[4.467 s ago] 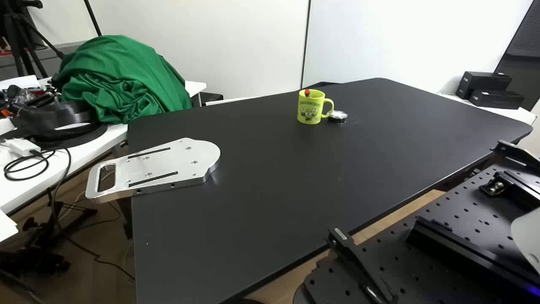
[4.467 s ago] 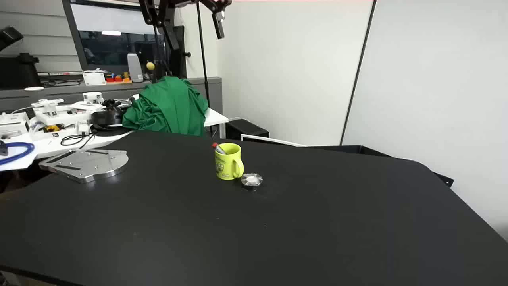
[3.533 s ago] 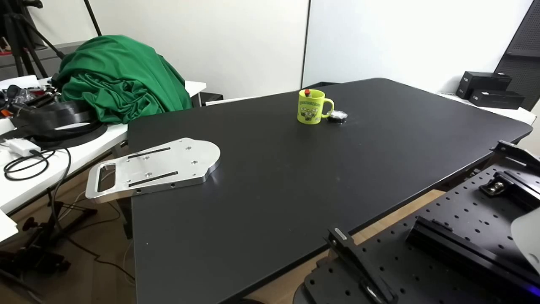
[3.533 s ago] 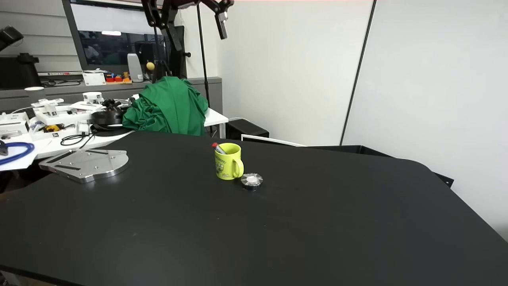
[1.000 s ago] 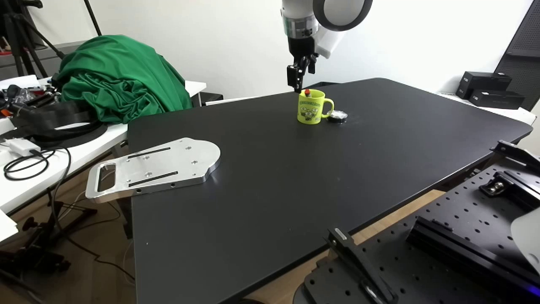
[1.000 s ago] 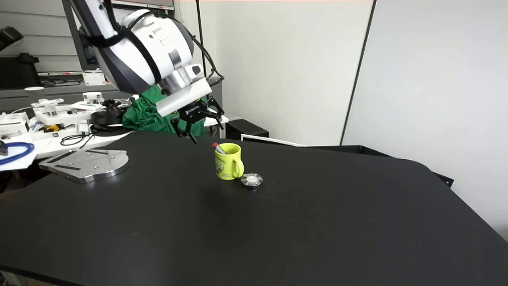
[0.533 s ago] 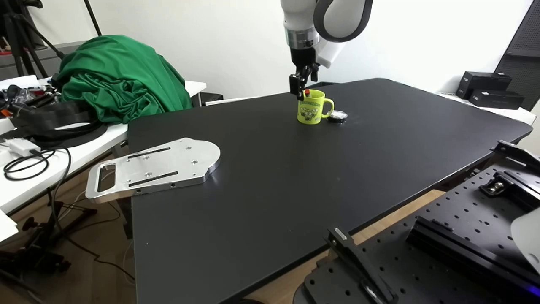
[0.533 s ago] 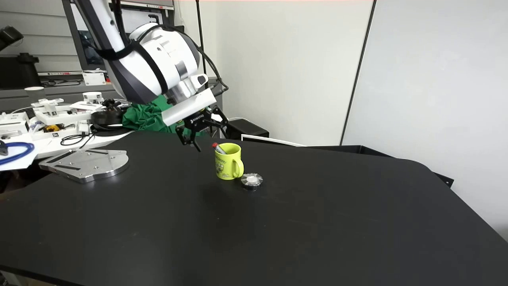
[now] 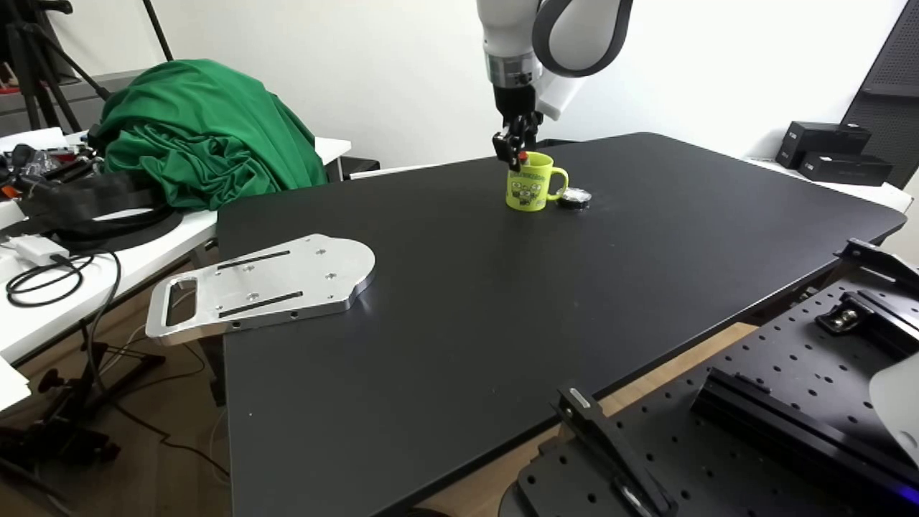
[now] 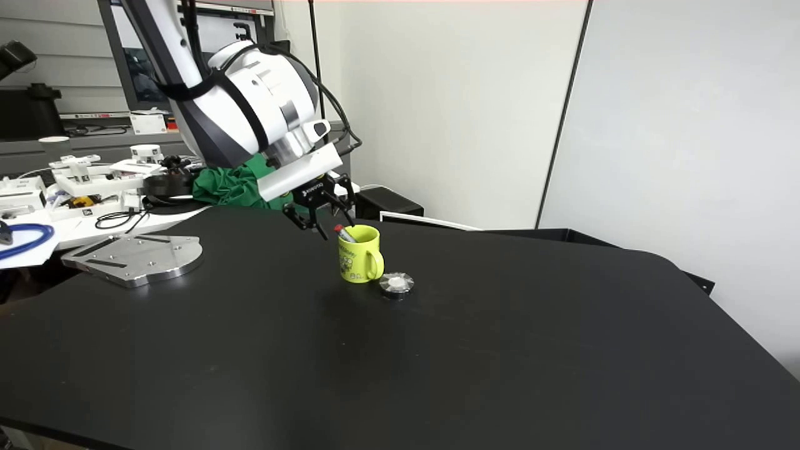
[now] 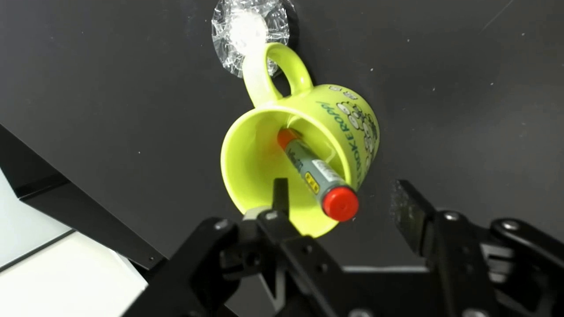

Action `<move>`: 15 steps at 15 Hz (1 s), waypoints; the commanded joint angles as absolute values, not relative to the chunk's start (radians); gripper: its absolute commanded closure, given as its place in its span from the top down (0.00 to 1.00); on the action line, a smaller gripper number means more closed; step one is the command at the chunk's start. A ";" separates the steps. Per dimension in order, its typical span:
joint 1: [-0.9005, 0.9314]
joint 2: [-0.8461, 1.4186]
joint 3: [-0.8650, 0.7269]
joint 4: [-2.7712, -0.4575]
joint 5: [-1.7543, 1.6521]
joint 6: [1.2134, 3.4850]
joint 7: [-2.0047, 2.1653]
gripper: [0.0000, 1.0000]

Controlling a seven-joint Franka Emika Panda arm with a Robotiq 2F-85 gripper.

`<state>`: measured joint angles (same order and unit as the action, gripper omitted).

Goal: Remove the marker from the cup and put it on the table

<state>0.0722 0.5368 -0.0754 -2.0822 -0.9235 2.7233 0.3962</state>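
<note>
End effector (image 11: 344, 202) lower, marker (image 11: 313, 169) in cup (image 10: 357, 258)

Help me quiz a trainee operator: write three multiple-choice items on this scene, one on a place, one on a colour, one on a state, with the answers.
1. Where is the marker?
A) Inside the cup
B) Lying on the table
C) On the metal plate

2. What colour is the cloth heap?
A) Red
B) White
C) Green

3. How does the hand stand?
A) Shut on the marker
B) Open, gripping nothing
C) Shut on the cup

Right letters:
1 A: the wrist view shows its lower part within the cup, its red end poking past the rim.
2 C: the heap shows green in both exterior views.
3 B: in the wrist view its fingers are apart, with gaps on both sides of the marker.
</note>
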 commanded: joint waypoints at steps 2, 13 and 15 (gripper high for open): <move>0.088 0.546 -0.095 -2.060 -0.944 2.744 0.449 0.25; 0.089 0.517 -0.063 -1.996 -0.697 2.651 0.338 0.06; 0.094 0.502 -0.046 -1.956 -0.577 2.587 0.274 0.06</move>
<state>0.0842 0.5296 -0.0666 -2.0119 -0.7032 2.6812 0.3419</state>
